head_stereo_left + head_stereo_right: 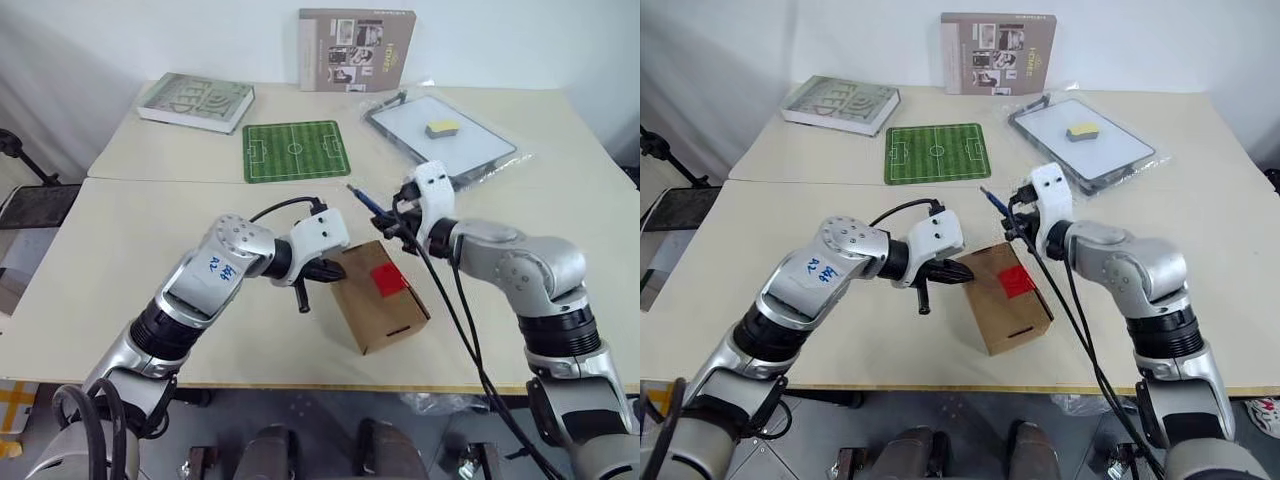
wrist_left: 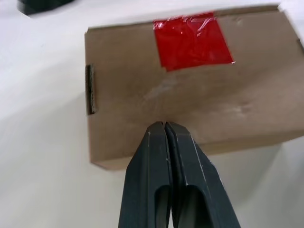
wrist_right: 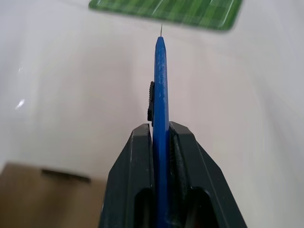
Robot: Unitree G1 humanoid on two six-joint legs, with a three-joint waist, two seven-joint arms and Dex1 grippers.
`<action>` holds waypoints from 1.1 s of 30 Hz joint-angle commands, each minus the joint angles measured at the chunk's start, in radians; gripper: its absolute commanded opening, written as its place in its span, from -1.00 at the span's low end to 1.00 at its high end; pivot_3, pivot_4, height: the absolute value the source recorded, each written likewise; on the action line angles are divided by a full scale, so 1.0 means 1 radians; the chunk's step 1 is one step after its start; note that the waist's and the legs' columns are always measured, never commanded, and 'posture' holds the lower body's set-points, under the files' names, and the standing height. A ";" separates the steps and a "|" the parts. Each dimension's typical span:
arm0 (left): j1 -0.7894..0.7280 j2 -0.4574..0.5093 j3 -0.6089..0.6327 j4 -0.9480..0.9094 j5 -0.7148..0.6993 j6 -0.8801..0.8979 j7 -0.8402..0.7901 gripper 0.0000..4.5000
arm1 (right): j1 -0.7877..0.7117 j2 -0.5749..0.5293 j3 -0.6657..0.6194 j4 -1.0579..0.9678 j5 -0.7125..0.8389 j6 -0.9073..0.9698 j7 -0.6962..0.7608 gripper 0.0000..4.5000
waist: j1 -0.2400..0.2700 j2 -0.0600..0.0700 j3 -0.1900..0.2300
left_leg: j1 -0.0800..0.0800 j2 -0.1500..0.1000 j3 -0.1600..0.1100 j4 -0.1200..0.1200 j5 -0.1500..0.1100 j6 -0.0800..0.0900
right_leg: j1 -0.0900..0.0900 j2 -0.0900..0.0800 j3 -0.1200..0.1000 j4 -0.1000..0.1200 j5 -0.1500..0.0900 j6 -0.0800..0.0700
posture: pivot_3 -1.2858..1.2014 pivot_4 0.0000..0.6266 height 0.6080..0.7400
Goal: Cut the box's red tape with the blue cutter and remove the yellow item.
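The brown box lies on the near table with the red tape square on its top face. My left gripper is shut with nothing in it, and its tips rest at the box's left end, a short way from the tape. My right gripper is shut on the blue cutter. It holds the cutter in the air just beyond the box, tip pointing up and away. The yellow item is not in view.
On the far table are a green football-field mat, a thick book, a grey printed carton upright against the wall, and a whiteboard in plastic wrap with a yellow sponge on it. Cables hang from my right wrist.
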 commanded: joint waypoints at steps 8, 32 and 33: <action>-0.051 -0.087 0.024 0.168 0.022 -0.127 0.078 -0.97 | -0.085 -0.153 -0.259 -0.254 0.114 0.402 0.017 -0.94 | 0.005 0.000 0.000 | -0.002 -0.001 0.000 0.001 0.000 0.000 | 0.000 -0.001 -0.001 -0.001 0.000 0.000 | 0.03 -0.52 1.00; -0.064 -0.221 0.056 0.406 0.026 -0.440 0.039 -0.97 | -0.108 -0.759 -0.003 -0.091 1.260 0.297 -0.483 -0.94 | 0.004 -0.003 0.006 | -0.003 0.001 0.009 0.001 -0.001 0.002 | -0.003 -0.001 -0.002 -0.004 0.001 0.002 | 0.03 -0.52 1.00; -0.058 -0.218 0.049 0.406 0.035 -0.436 0.041 -0.97 | -0.123 -0.781 0.039 -0.087 1.260 0.316 -0.448 -0.94 | 0.005 -0.003 0.006 | -0.003 0.001 0.010 0.001 -0.001 0.002 | -0.004 -0.001 -0.002 -0.004 0.001 0.002 | 0.03 -0.52 1.00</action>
